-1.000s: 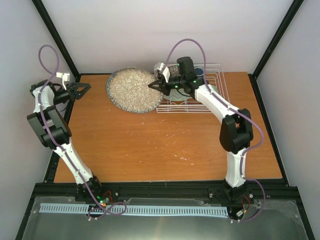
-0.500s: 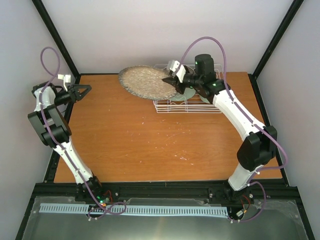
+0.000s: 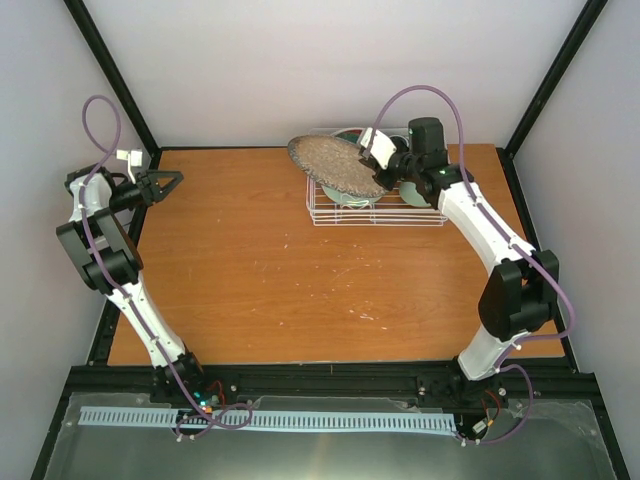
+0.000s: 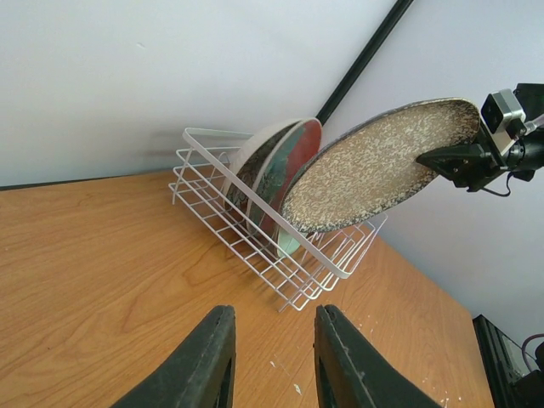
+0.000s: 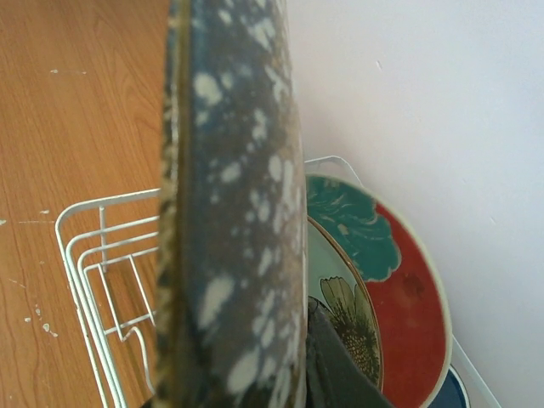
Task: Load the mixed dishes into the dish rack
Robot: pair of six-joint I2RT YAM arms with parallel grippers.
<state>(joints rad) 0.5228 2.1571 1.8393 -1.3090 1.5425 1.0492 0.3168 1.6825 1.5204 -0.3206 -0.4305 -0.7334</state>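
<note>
Gripping the large speckled plate (image 3: 335,165) by its right rim, the tightly closed right claw (image 3: 374,163) holds it slanted above the dish rack (image 3: 380,222), while the left claw (image 3: 172,178) hangs part-open, empty, well apart.

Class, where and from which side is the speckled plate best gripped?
The plate at its rim, from the right, as the right gripper does: broad, thin and tilted over the rack, it offers only its edge to the jaws.
</note>
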